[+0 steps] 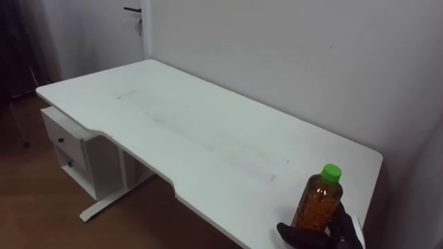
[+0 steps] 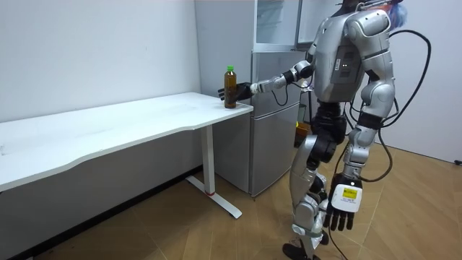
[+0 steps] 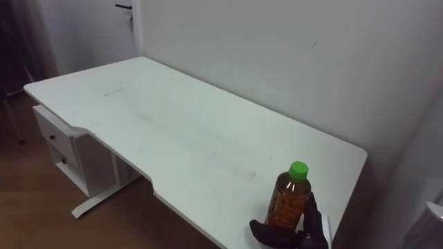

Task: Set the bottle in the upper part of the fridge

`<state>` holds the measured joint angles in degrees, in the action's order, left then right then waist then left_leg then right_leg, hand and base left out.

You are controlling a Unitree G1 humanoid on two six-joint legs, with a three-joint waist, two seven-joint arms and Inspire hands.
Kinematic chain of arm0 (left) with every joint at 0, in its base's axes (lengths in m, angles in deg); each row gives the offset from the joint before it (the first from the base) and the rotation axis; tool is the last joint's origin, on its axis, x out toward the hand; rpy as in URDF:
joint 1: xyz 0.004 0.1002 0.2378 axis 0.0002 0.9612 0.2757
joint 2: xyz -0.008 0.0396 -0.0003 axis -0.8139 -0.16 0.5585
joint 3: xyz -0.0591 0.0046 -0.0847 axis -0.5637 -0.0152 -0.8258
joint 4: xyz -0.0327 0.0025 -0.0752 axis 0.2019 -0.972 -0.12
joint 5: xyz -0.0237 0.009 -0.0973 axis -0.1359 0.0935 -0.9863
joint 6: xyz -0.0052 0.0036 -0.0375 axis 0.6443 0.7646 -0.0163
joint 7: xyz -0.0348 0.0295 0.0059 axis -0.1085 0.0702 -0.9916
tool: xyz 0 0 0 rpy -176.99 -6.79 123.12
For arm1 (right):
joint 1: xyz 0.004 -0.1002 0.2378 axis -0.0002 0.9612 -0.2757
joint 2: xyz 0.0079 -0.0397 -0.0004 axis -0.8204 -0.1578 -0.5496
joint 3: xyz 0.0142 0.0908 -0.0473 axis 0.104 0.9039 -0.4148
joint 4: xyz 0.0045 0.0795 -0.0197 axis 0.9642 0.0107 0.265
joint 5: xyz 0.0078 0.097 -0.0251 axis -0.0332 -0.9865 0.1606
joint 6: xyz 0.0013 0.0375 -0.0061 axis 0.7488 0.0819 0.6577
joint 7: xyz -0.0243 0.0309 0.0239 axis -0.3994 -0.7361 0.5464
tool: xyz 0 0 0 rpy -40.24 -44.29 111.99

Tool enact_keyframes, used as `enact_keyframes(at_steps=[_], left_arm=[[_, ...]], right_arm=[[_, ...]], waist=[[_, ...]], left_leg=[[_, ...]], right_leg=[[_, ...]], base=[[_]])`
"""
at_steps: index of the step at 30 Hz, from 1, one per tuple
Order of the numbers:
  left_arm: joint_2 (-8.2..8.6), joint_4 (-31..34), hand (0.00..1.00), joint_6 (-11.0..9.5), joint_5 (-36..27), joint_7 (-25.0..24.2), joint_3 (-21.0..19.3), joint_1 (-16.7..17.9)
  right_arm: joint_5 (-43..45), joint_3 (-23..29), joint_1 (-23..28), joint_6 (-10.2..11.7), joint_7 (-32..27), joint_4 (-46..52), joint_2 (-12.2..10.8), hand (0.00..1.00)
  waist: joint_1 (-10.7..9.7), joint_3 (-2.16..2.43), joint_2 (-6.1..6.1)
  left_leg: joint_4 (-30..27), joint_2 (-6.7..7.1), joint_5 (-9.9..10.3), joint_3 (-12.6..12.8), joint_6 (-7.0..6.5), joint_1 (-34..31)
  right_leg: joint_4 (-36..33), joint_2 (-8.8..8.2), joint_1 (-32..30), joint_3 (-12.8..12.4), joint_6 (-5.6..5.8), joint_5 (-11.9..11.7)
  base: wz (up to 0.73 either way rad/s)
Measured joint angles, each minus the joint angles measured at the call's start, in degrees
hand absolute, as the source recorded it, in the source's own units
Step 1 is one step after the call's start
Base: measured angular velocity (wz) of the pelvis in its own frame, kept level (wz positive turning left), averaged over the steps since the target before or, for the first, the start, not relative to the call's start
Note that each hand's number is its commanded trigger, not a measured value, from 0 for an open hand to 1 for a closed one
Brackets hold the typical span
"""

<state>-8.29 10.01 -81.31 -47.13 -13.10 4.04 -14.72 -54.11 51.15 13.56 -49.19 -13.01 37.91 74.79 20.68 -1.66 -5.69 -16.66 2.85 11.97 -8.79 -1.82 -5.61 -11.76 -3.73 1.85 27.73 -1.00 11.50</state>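
Note:
An amber bottle (image 1: 318, 200) with a green cap stands upright on the white table (image 1: 194, 124), close to its near right corner. My right hand (image 1: 311, 236) comes in from the lower right, its dark fingers open around the bottle's lower part. In the room view the bottle (image 2: 230, 87) stands at the table's end next to the grey fridge (image 2: 274, 123), and my right hand (image 2: 244, 90) is stretched out to it. My left hand (image 2: 341, 206) hangs at my side with relaxed fingers. I stand in front of the fridge, at the table's end.
A white drawer unit (image 1: 73, 149) sits under the far left of the table. A wall runs along the table's right side, with a door (image 1: 135, 28) at the far end. The fridge's upper compartment (image 2: 278, 22) stands open. Wooden floor lies to the left.

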Motion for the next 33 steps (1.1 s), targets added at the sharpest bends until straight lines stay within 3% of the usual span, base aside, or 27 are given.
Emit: enact_keyframes(at_steps=[10, 21, 22, 23, 24, 29, 33], left_arm=[[-0.35, 0.0, 0.0, -1.2, -1.2, -0.1, 2.3, -1.7], [-0.46, -1.2, 0.0, -1.7, -1.2, -0.7, 4.1, -2.3], [-0.5, -1.7, 0.0, -1.7, -1.2, -0.7, 4.6, -2.5], [-0.53, -1.9, 0.0, -1.7, -1.2, -0.7, 5.0, -2.6], [-0.54, -2.3, 0.0, -1.8, -1.2, -0.8, 5.2, -2.8], [-0.64, -2.8, 0.0, -1.8, -1.3, -1.4, 6.2, -3.3], [-1.21, -2.8, 0.0, -1.8, -1.3, -1.4, 6.2, -3.6]], right_arm=[[-0.9, 0.2, -3.7, 2.8, -1.8, -1.7, -0.1, 0.0], [-1.5, 0.0, -7.4, 3.1, -1.0, -5.7, -0.2, 0.0], [-1.4, 0.0, -7.4, 3.1, -1.0, -5.8, -0.2, 0.13], [-1.4, 0.0, -7.5, 3.1, -1.0, -5.8, -0.2, 0.76], [-1.4, 0.0, -7.5, 3.1, -1.0, -5.8, -0.2, 1.0], [-1.3, 0.3, -7.7, 3.1, -1.2, -6.1, 0.1, 1.0], [-1.4, -0.4, -7.8, 3.2, -1.6, -6.3, 0.4, 1.0]], waist=[[0.0, 0.39, 1.32], [0.4, 0.4, 1.23], [0.4, 0.37, 1.25], [0.4, 0.35, 1.28], [0.4, 0.33, 1.25], [0.3, 0.24, 1.18], [1.3, 0.12, 0.26]], left_leg=[[-1.0, -0.14, -0.9, 0.0, 0.28, -4.8], [-0.9, -0.22, -1.0, 0.2, 0.39, -4.9], [-0.9, -0.23, -1.0, 0.2, 0.39, -4.8], [-0.9, -0.22, -1.0, 0.1, 0.38, -4.8], [-0.8, -0.21, -1.0, 0.1, 0.38, -4.8], [-0.8, -0.22, -1.0, 0.3, 0.37, -4.8], [0.2, -0.43, -1.2, 1.3, 0.38, -4.8]], right_leg=[[-0.1, 0.39, -4.5, -0.5, -0.72, -1.0], [-0.1, 0.45, -4.9, -0.8, -0.8, -1.0], [-0.2, 0.41, -4.9, -0.8, -0.8, -0.9], [-0.2, 0.39, -5.0, -0.8, -0.79, -0.9], [-0.2, 0.36, -5.0, -0.8, -0.78, -0.9], [-0.2, 0.29, -5.0, -0.7, -0.77, -0.9], [-0.3, 0.31, -5.9, -1.3, -0.85, -0.9]], base=[[-0.01], [0.0], [0.0], [0.0], [0.0], [-0.01], [-0.1]])
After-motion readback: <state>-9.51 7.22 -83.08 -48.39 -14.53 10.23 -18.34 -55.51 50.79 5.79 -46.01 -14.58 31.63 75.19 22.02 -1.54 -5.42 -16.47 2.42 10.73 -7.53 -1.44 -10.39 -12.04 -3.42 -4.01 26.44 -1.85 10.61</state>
